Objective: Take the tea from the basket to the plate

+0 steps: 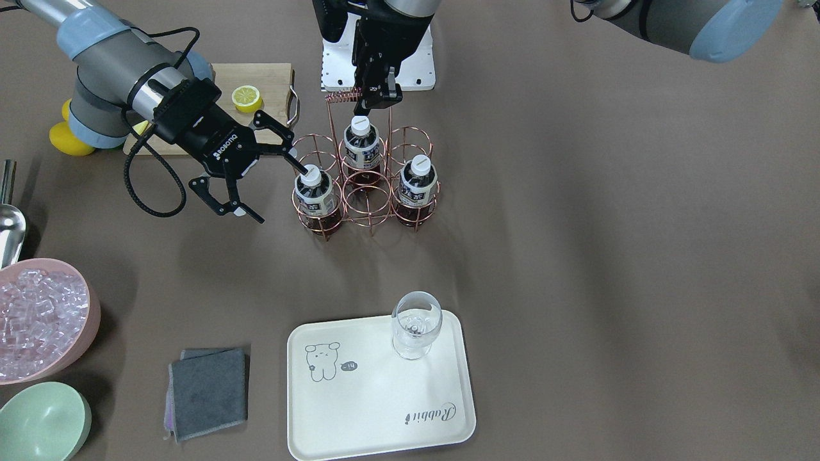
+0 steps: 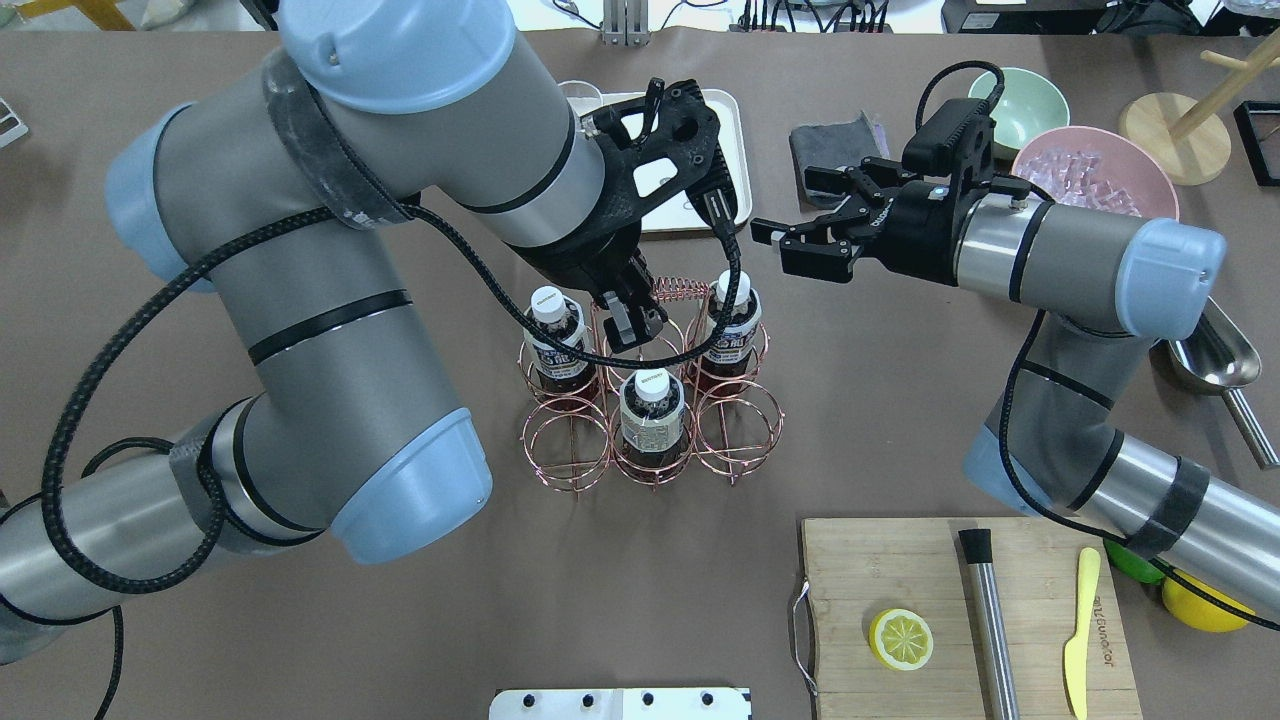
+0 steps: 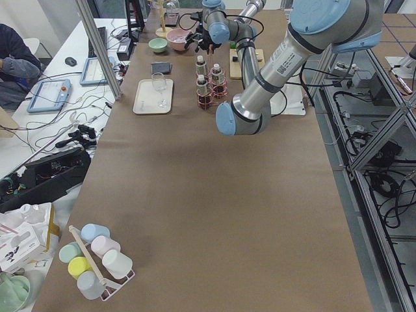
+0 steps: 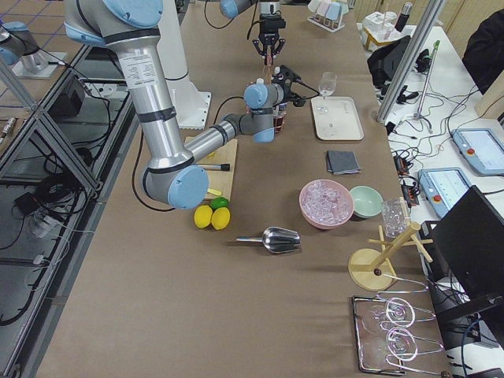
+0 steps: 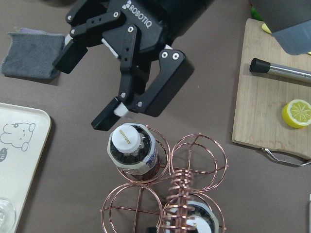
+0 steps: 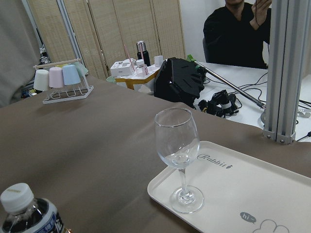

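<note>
The copper wire basket (image 1: pixel 365 192) holds three tea bottles (image 1: pixel 314 192) (image 1: pixel 362 144) (image 1: pixel 418 179); it also shows from overhead (image 2: pixel 650 440). My left gripper (image 1: pixel 379 96) is shut on the basket's handle by the coil, seen overhead too (image 2: pixel 630 325). My right gripper (image 1: pixel 278 192) is open beside the bottle nearest it, one fingertip (image 1: pixel 300 168) near the white cap. The left wrist view shows that gripper (image 5: pixel 82 92) and bottle (image 5: pixel 131 145). The cream plate (image 1: pixel 359 410) lies apart, towards the operators' side, and holds no bottle.
A stemmed glass (image 1: pixel 416 323) stands on the plate's corner. A grey cloth (image 1: pixel 208 390), a pink bowl of ice (image 1: pixel 38 320), a mint-green bowl (image 1: pixel 38 422) and a metal scoop (image 1: pixel 9 218) lie on my right side. A cutting board (image 1: pixel 275 77) carries a lemon slice.
</note>
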You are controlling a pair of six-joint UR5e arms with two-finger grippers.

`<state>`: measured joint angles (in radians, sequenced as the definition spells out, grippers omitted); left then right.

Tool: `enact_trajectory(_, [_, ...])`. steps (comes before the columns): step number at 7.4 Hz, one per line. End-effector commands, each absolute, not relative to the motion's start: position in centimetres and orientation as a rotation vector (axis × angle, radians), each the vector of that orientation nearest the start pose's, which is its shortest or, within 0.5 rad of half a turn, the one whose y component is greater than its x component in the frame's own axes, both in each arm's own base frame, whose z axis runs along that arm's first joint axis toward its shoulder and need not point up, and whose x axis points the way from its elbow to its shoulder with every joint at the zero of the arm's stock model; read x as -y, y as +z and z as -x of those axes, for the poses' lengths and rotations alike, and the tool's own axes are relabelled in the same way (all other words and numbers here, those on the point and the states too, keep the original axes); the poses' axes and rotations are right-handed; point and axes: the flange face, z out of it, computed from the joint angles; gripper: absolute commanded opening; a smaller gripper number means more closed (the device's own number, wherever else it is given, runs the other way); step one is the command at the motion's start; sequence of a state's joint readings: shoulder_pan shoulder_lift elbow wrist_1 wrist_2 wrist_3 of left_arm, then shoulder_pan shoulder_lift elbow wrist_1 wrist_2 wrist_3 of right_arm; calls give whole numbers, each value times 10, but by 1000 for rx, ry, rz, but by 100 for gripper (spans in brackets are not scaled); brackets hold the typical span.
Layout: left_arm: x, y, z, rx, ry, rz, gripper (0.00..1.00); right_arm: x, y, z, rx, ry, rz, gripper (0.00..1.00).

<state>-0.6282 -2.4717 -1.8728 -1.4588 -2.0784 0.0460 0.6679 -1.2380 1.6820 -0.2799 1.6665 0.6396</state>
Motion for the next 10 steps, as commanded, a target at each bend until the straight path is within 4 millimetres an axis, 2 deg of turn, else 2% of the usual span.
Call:
enact_trajectory(1, [419, 13, -433, -927, 1145, -811, 0, 435, 274, 395, 1244, -279, -1203, 100])
enact_trajectory(4, [413, 13, -438, -933, 1156, -808, 0, 418, 266, 411, 1241, -273, -1193, 100])
enact_trajectory(8, [413, 13, -438, -934, 1157, -808, 0, 405, 272, 422, 1240, -283, -1176, 100])
enact_trajectory(10, [413, 13, -438, -934, 1157, -808, 0, 403, 279, 419, 1231, -290, -1179, 100])
